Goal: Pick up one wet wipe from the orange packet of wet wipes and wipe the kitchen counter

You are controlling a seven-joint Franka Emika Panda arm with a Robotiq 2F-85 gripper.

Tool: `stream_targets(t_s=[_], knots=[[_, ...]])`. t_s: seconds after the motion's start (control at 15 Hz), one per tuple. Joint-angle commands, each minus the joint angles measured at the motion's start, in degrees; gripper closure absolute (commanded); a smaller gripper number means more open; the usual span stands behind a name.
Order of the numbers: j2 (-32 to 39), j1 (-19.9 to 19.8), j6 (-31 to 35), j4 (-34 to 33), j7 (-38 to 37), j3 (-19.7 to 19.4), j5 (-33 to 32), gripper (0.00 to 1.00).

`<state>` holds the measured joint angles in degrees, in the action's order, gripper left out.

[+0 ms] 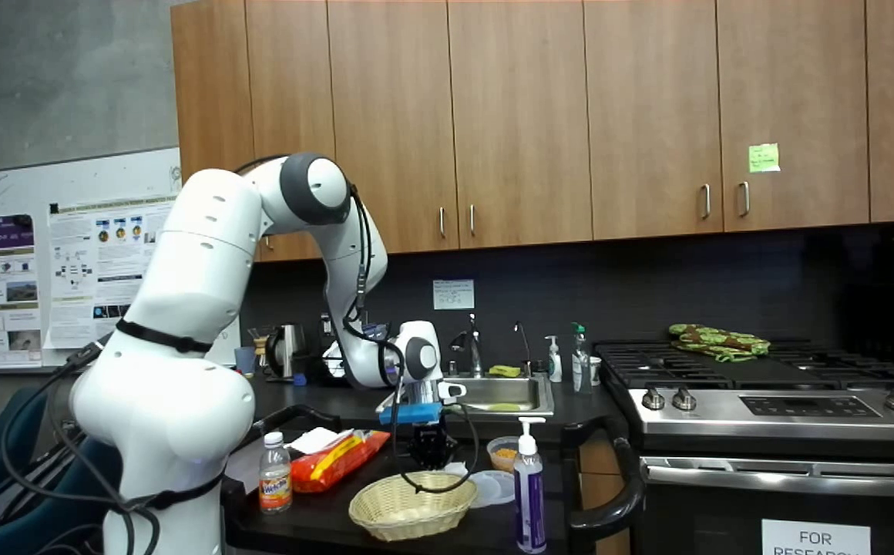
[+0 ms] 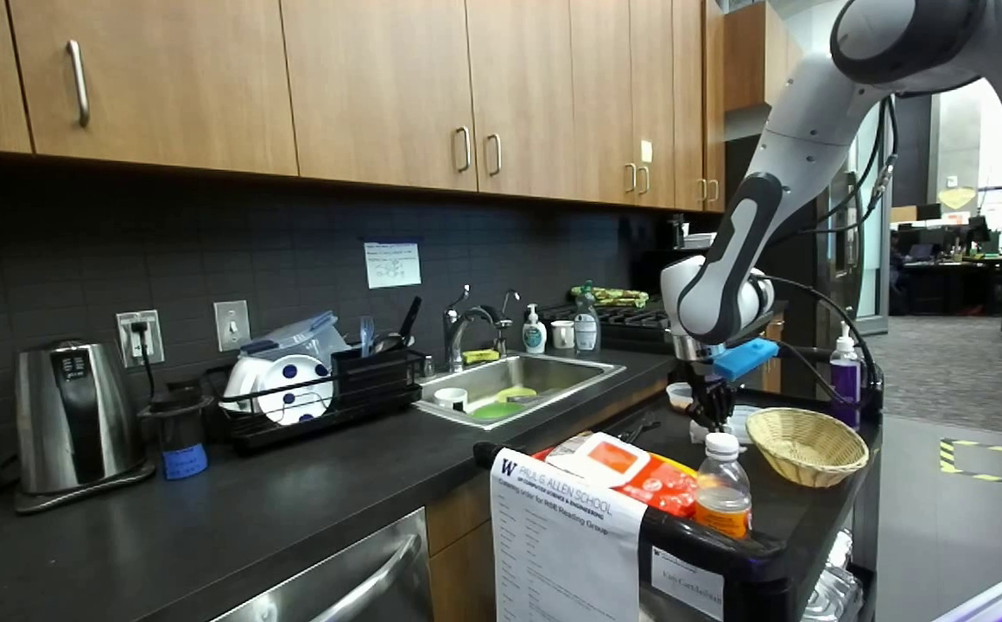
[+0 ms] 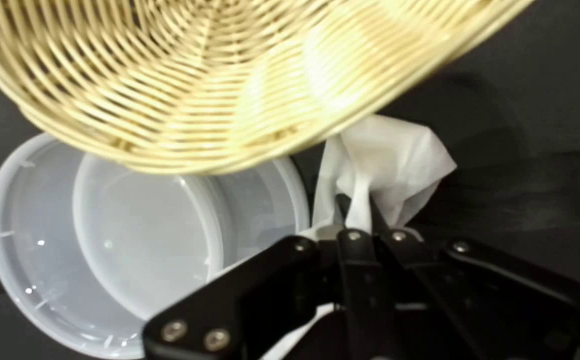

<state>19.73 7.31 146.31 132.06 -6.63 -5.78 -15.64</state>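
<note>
In an exterior view, the white arm (image 1: 193,277) arches from lower left to lower middle; in the wrist view, the hand (image 3: 359,212) sits lower right, pinched closed.

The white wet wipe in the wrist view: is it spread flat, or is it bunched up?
Bunched up: in the wrist view, the white wet wipe is pinched in the end effector, with creases and raised folds.

Below the wooden cabinets (image 1: 524,123) I see a dark wall (image 1: 647,285); beside them, a grey wall (image 1: 62,77) and a whiteboard (image 1: 69,185).
</note>
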Motion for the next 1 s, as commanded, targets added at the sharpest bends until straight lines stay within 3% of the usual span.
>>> stream_targets(t_s=[0.0,0.6,0.93], knots=[[-3.2,-0.3,-0.6,5.7,-0.5,1.4,-0.5,0.99],[-8.8,0.2,-0.7,14.3,4.0,9.6,6.1,0.99],[-7.1,0.8,-0.7,12.1,6.5,13.7,11.1,0.99]])
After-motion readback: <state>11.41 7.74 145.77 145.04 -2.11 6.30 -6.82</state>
